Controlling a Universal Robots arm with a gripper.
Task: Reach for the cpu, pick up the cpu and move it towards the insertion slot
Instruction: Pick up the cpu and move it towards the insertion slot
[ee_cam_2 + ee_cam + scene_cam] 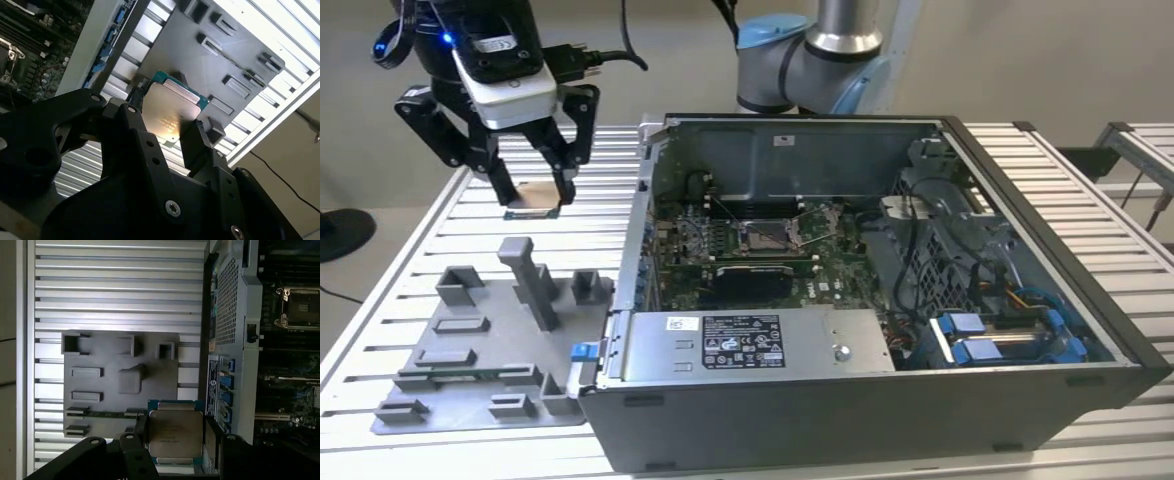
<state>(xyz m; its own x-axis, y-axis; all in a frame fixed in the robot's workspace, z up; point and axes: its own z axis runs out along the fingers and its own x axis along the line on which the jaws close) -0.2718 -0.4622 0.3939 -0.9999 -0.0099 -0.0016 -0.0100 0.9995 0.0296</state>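
The cpu [530, 211] is a thin flat square chip held level between the fingertips of my gripper [532, 203], which is shut on it. It hangs above the slatted table, beyond the grey fixture plate [480, 350] and to the exterior view's left of the open computer case. Both wrist views show the cpu [172, 112] [174, 432] with its silvery face and green rim, clamped between the two black fingers [192, 135] [211, 435]. The insertion slot [767, 235] [301, 307] is a silver-framed socket on the green board inside the case.
The open computer case [1041, 300] stands on the table at the exterior view's right; its wall [644, 200] rises between the gripper and the socket. A grey metal box [747, 345] lies inside, near the front. Grey posts and blocks [531, 280] stand on the fixture plate.
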